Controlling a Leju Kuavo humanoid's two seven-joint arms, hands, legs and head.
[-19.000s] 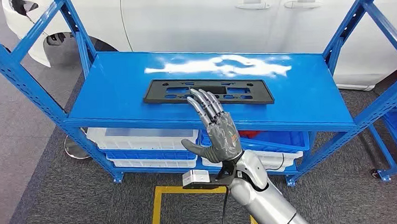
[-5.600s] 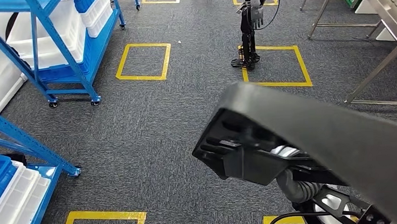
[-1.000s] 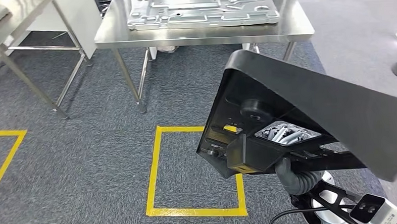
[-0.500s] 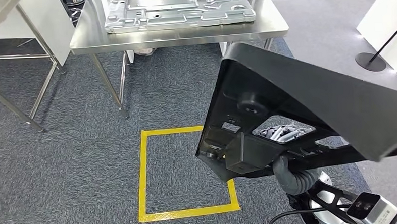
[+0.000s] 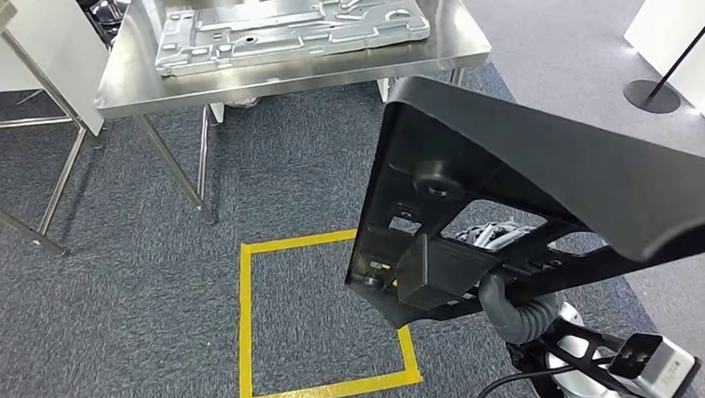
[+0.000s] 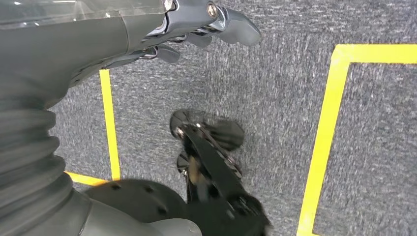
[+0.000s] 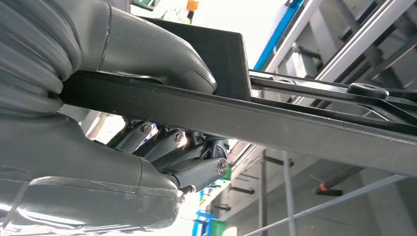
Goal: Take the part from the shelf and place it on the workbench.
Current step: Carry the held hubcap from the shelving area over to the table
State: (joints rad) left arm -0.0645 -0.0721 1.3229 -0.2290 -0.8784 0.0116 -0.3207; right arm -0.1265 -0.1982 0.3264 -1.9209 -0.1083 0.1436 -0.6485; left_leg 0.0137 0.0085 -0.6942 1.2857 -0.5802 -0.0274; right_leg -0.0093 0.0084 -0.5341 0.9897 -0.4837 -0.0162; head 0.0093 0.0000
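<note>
Grey carpet floor (image 5: 110,290), marked with a yellow taped square (image 5: 244,329).
Stainless steel workbench (image 5: 128,79) on thin legs, ahead and to the left in the head view; carries a stamped silver metal panel (image 5: 292,27) lying flat across its top.
Black plastic part (image 5: 546,190), long and flat with cut-outs, held tilted in the air over the floor, well apart from the workbench.
Right hand (image 7: 147,123) clamped on the part: thick grey thumb (image 7: 157,59) pressed on one face, darker fingers (image 7: 196,169) curled against the other; seen through a cut-out in the head view (image 5: 494,238).
Left hand (image 6: 187,24) hanging above the carpet, holding nothing, fingers curled inward.
Black stand base (image 5: 651,96) at far right.
</note>
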